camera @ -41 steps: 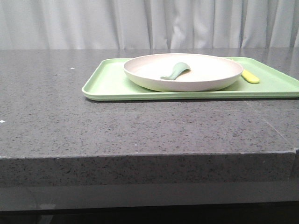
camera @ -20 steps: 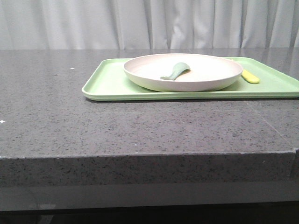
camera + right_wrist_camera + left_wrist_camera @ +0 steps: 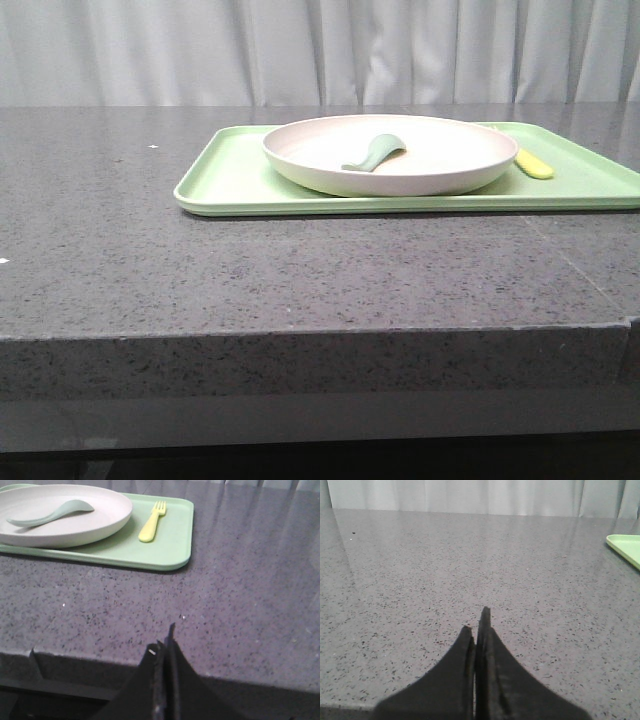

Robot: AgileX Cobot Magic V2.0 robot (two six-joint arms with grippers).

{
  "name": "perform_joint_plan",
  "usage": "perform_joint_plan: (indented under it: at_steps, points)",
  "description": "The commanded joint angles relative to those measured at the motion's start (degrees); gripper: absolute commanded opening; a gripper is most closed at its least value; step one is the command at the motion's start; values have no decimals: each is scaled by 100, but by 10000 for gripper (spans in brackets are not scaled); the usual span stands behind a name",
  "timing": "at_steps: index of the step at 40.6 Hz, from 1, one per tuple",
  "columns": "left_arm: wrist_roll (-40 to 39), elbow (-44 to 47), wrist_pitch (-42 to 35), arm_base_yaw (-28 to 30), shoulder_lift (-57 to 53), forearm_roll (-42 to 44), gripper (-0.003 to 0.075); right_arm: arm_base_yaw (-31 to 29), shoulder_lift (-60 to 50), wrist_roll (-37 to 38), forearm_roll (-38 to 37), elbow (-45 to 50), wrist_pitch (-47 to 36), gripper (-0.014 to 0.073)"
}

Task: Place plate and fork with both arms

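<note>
Broadly: a grey speckled stone table [image 3: 300,280] with a pale green tray [image 3: 240,180] lying well back on it, toward the robot's right.
Plate: the cream plate [image 3: 440,160] sits on the tray, with a grey-green spoon [image 3: 375,152] lying inside it.
Fork: the yellow fork [image 3: 151,524] lies flat on the tray just beside the plate, on the plate's right, not touching it as far as can be seen.
Left gripper [image 3: 479,630]: clenched on nothing, fingers pressed together above bare table, well apart from the tray.
Right gripper [image 3: 167,647]: likewise clenched and empty, near the table's front edge.
Stage: plate and fork on the tray fit either a laid setting or one awaiting pickup (one moment cannot settle which).
Risk: the flat fork offers little to pinch and could skid; tilting the plate would let the loose spoon slide out.
</note>
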Motion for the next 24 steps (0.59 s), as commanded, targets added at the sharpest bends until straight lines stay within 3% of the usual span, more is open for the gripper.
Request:
perform_joint_plan:
  at_steps: [1, 24]
  points:
    - [-49, 15, -444, -1, -123, -6, -18, -35, -165, -39, 132, 152, -784, -60]
    - [-49, 15, -444, -1, -123, -6, -18, -35, -158, -39, 246, 317, -1035, -60]
